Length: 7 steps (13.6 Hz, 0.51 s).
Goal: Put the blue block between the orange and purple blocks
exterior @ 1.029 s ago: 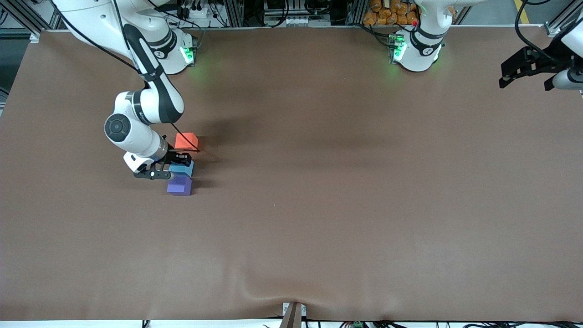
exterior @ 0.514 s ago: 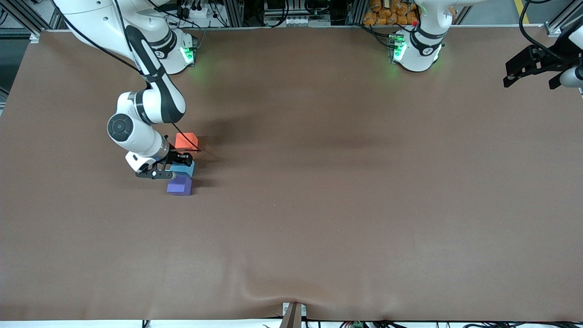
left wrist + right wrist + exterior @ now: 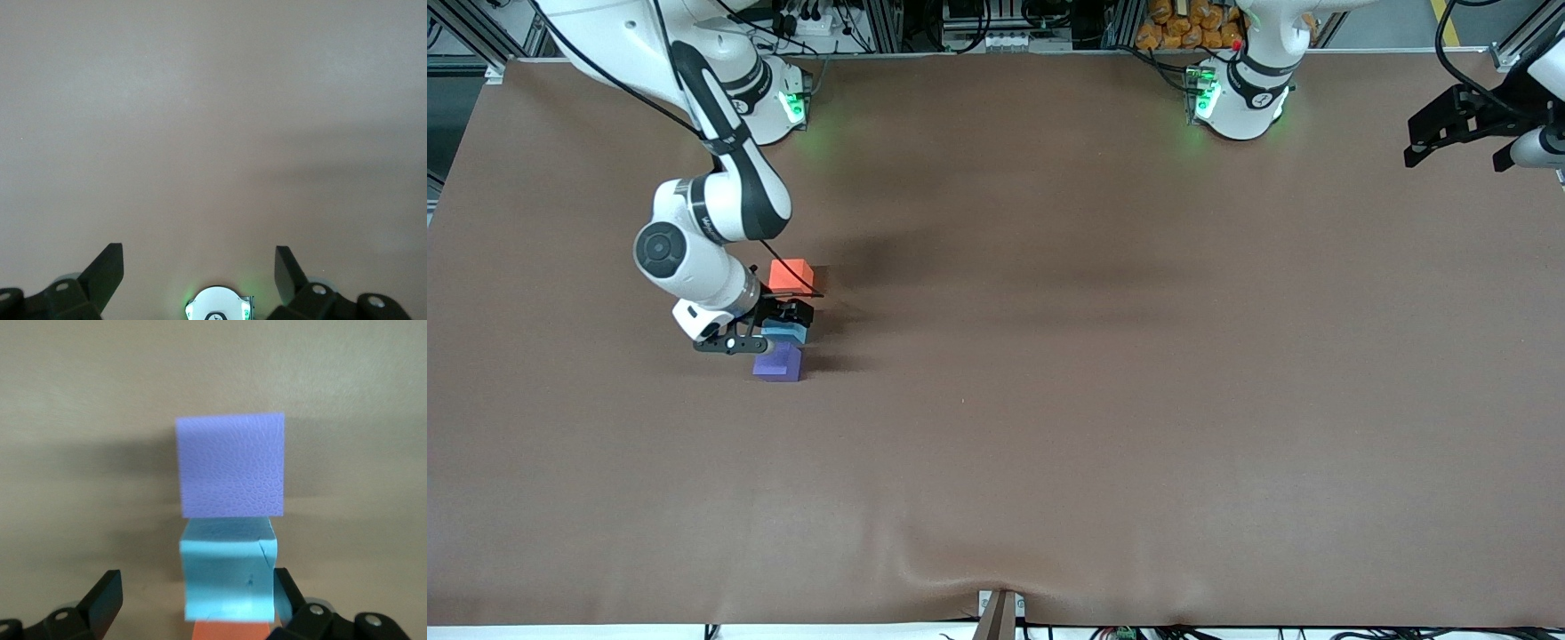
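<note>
front view: the right tool [image 3: 783,325] is low over the blue block [image 3: 787,333], which sits on the desk [image 3: 1094,400] between the orange block [image 3: 790,274] and the purple block [image 3: 777,363]; the left tool [image 3: 1458,133] waits over the desk's edge

right wrist view: fingers [image 3: 107,597] spread, released, flanking the blue block [image 3: 229,572]

left wrist view: fingers [image 3: 107,273] spread over bare desk

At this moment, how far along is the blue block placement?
Done: the blue block sits on the table in line between the orange block and the purple block. In hand: the right gripper is open with its fingers either side of the blue block, no longer gripping. Left: lifting that gripper clear. The left gripper waits open over the left arm's end of the table.
</note>
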{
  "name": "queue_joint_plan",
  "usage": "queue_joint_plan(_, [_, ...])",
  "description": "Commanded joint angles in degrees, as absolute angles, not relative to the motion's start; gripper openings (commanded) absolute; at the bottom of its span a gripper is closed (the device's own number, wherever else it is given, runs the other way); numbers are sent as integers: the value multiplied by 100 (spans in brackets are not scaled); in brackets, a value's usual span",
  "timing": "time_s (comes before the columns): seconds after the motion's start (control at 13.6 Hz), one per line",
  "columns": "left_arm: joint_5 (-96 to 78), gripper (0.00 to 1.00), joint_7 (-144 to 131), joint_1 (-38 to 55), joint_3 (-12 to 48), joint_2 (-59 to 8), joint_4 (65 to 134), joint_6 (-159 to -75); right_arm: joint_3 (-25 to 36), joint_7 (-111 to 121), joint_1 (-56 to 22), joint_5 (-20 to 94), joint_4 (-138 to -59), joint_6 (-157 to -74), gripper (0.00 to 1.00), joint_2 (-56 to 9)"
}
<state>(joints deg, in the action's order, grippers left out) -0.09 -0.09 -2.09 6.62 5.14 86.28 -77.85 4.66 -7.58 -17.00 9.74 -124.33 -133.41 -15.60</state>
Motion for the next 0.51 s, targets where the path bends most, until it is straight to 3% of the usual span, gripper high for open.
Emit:
queue_joint_plan(0.0, [-132, 100, 0, -255, 703, 589, 8604, -7690, 457, -668, -1451, 923, -11097, -11406, 100, -1503])
queue_joint_plan(0.44, [-97, 100, -96, -220, 975, 633, 8596, -7699, 466, -327, -1082, 415, -8829, -9618, 100, -1616])
